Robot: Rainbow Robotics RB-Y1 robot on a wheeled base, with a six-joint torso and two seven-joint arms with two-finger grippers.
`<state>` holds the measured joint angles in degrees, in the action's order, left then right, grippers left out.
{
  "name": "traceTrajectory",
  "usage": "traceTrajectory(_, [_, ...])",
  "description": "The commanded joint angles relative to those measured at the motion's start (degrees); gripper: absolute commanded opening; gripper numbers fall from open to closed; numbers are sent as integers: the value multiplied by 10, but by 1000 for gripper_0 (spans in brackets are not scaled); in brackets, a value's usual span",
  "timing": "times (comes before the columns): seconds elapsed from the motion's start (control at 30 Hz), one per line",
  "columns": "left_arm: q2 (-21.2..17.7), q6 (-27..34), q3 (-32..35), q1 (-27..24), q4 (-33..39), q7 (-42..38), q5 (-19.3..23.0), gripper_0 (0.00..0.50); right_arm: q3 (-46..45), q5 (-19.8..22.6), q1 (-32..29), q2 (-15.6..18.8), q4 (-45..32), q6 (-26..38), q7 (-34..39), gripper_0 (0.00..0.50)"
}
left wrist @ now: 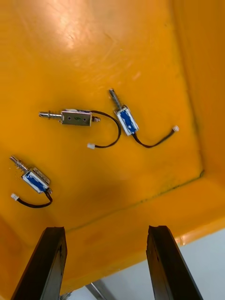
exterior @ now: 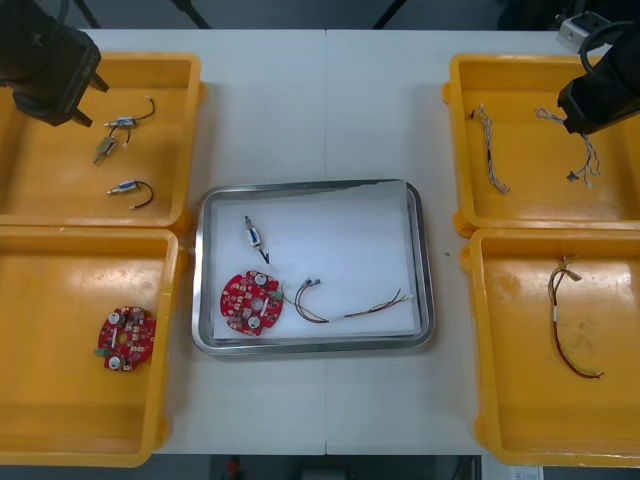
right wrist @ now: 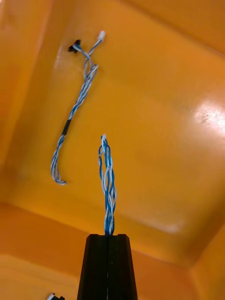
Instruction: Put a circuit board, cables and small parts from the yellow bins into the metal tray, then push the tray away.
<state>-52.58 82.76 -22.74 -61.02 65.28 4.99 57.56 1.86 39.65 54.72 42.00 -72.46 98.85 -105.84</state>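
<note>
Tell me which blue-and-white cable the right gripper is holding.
The cable running out from the shut right gripper. The other blue-and-white cable lies loose on the floor of the yellow bin, apart from the gripper.

The left gripper (left wrist: 107,229) has two flat, matte black fingers (left wrist: 49,262) with bevelled edges and squared tips. The right gripper (right wrist: 108,236) has matching black fingers (right wrist: 96,267). The left arm (exterior: 45,60) and right arm (exterior: 600,95) end in bulky black housings. A black cable loop (exterior: 592,35) arches over the right one.
</note>
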Motion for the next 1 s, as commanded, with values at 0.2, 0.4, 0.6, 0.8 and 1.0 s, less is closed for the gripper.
traceTrajectory(0.2, [-28, -58, 22, -37, -68, -205, 19, 500, -19, 70, -53, 25, -142, 72, -32, 0])
traceTrajectory(0.4, [-28, -117, 3, -37, -116, -286, 24, 500, -18, 121, -79, 18, -218, 106, -40, 0])
traceTrajectory(0.6, [-19, -192, -51, -37, -153, -367, 29, 500, 8, 165, -86, 17, -269, 112, -49, 0])
traceTrajectory(0.8, [4, -240, -87, -37, -194, -424, 38, 500, 69, 171, -85, 17, -332, 104, -50, 0])
traceTrajectory(1.0, [25, -271, -114, -37, -226, -467, 61, 500, 133, 180, -78, 17, -378, 77, -51, 0])
